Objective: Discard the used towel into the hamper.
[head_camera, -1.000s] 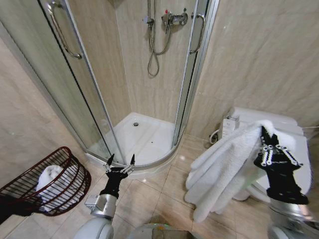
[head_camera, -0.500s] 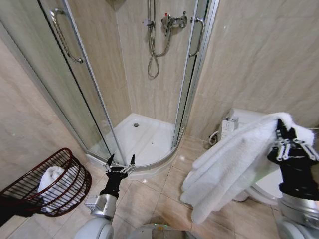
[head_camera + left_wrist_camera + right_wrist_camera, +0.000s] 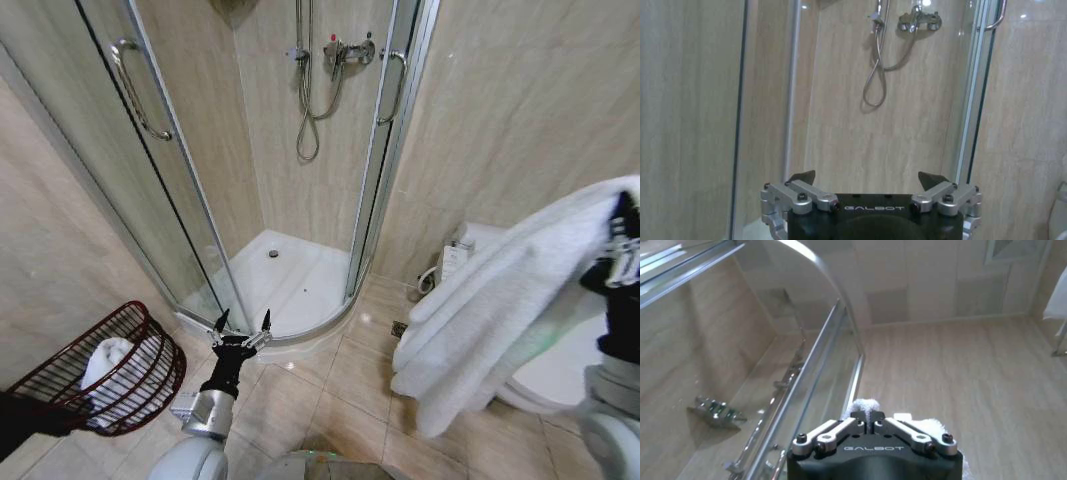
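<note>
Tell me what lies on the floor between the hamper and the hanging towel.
In the head view, between the hamper and the towel lie bare floor tiles and the idle left gripper, fingers open. The right gripper holds the towel.

The left claw (image 3: 240, 328) sits low at the robot's front, pointing up and forward, its fingers (image 3: 802, 176) spread wide with nothing between them. The right claw (image 3: 625, 232) is raised high at the right edge, fingers pinched together on a white towel (image 3: 500, 305).
</note>
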